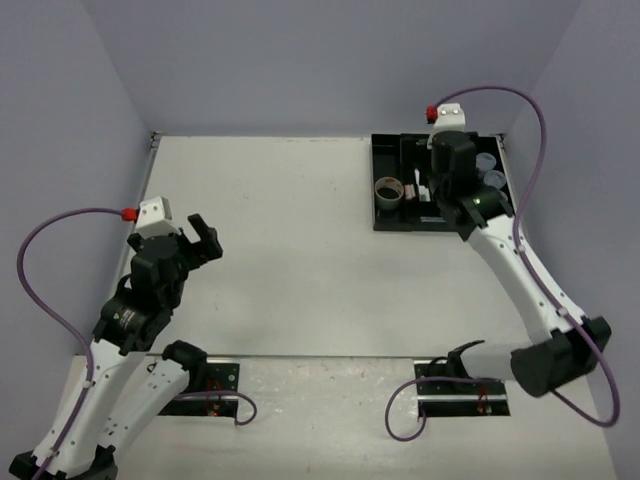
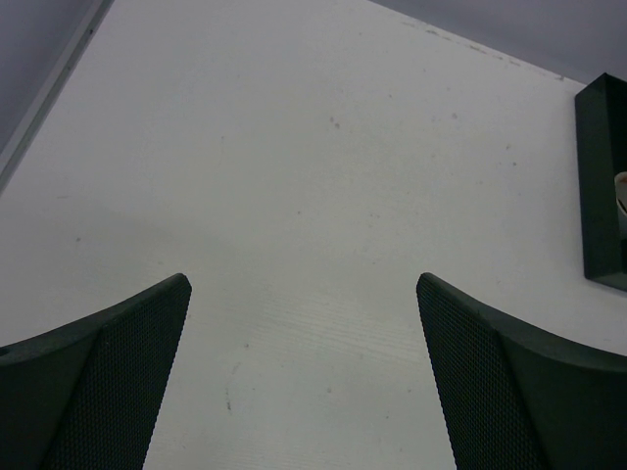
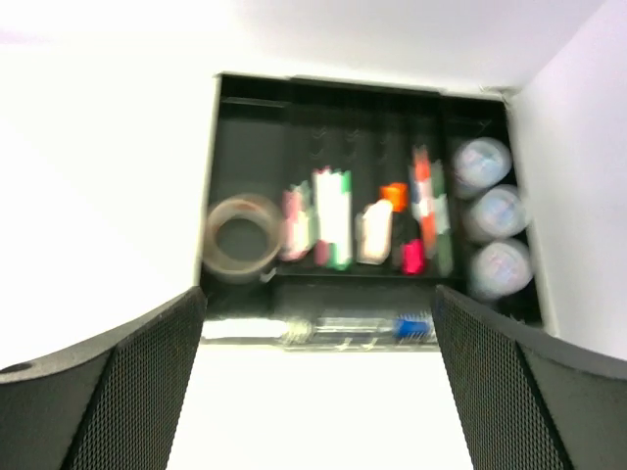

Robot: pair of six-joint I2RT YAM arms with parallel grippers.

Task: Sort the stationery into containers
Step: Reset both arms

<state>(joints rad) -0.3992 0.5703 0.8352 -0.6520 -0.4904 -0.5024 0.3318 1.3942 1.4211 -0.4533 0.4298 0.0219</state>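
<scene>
Right claw [image 3: 317, 290] hangs wide and empty over the tray [image 3: 250, 147]; I judge sorting done. Left claw [image 2: 302, 279] idles wide, aside.

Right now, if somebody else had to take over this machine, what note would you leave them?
Left hand: open, empty, above bare table.
Right hand: open, empty, above the tray.
Things: tape roll, pens and highlighters, and three tubs all lie in the tray's compartments.
Done: no stationery shows loose on the table, so sorting looks finished.
Left: probably only pulling both arms back. The right wrist view is blurred, so check the compartments.
</scene>
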